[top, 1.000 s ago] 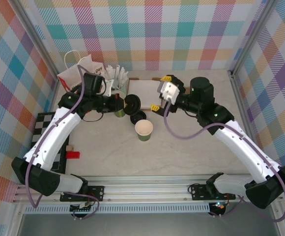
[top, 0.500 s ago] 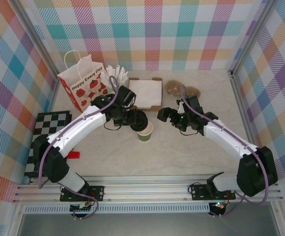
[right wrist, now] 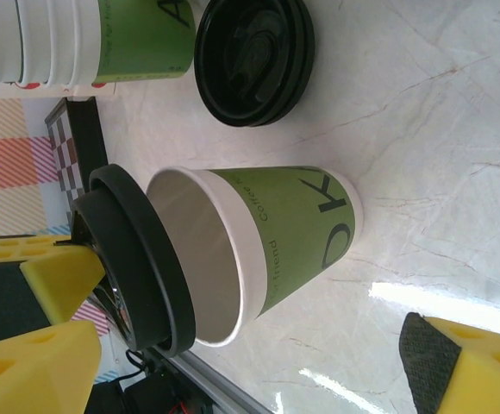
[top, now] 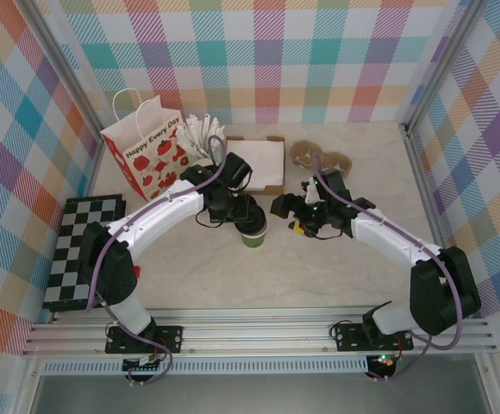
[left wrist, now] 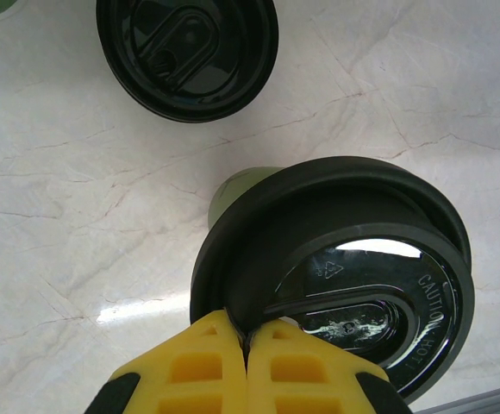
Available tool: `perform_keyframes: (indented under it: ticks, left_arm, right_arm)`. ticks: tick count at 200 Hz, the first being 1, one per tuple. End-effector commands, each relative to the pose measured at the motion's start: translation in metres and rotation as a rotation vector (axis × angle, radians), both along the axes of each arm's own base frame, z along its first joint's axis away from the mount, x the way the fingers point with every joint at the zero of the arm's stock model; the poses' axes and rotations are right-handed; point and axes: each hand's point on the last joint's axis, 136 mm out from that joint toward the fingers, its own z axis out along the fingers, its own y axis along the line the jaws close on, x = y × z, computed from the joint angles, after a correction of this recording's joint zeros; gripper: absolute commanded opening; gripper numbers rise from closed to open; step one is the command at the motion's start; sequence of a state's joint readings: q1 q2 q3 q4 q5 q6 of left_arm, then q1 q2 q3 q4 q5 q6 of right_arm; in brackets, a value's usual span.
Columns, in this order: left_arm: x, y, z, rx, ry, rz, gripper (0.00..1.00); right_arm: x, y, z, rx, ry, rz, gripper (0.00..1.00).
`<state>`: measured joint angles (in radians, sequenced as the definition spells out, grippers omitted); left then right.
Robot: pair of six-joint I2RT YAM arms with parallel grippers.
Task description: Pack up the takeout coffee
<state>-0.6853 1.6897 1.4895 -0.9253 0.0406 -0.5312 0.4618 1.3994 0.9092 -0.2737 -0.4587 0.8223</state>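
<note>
**Lid Placement: Gripper and Cup Status**

**Left gripper.** The left gripper [left wrist: 246, 332] has its yellow fingers pressed together on the rim of the black plastic lid [left wrist: 345, 276], pinching it at the edge. It holds the lid above the green paper cup [left wrist: 237, 190]. In the right wrist view the lid [right wrist: 142, 259] sits tilted over the cup's mouth: one side is close to the rim and the other is lifted clear, so the cream inside shows through the gap. Whether the low side touches the rim cannot be told.

**Right gripper.** The right gripper [right wrist: 241, 354] is spread wide. The cup [right wrist: 293, 233] lies ahead of its two yellow fingers [right wrist: 34, 366], and neither finger touches it. In the top view this gripper [top: 289, 217] sits just beside the cup, on the cup's right.

**Cup location.** The cup [top: 253, 235] stands upright near the middle of the table [top: 233, 276], in front of the white box [top: 259, 159] at the far edge.

**Nearby items.** Loose black lids [right wrist: 250, 56] lie flat on the table just beyond the cup, next to a stack of lidless green cups [right wrist: 86, 39]. A strawberry-print paper bag [top: 146, 153] stands at the far left corner.
</note>
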Motion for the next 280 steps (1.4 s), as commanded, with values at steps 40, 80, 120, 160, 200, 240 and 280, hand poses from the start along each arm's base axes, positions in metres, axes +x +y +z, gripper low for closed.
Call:
perform_keyframes:
  ticks: [40,80,120,160,200,240,280]
  left_arm:
    - [-0.002,-0.010,-0.002,-0.007,0.028,-0.034,0.00]
    - [-0.002,-0.012,-0.006,-0.001,0.042,-0.043,0.00]
    - [-0.004,-0.011,-0.009,0.015,0.060,-0.054,0.00]
    - [-0.004,-0.013,-0.012,0.013,0.069,-0.058,0.00]
    - [-0.005,-0.015,-0.015,0.013,0.084,-0.065,0.00]
    - [-0.006,-0.016,-0.017,0.020,0.092,-0.074,0.00]
    - [-0.007,-0.019,-0.020,0.020,0.100,-0.082,0.00]
  right_arm:
    - [-0.006,0.005,-0.005,0.023,0.031,0.026,0.86]
    - [-0.008,0.006,-0.010,0.028,0.048,0.037,0.83]
    - [-0.008,0.008,-0.013,0.032,0.059,0.042,0.83]
    - [-0.010,0.009,-0.021,0.031,0.085,0.051,0.78]
    - [-0.011,0.013,-0.028,0.051,0.113,0.069,0.69]
    - [-0.013,0.017,-0.034,0.062,0.139,0.091,0.63]
    - [-0.016,0.022,-0.044,0.072,0.177,0.117,0.60]
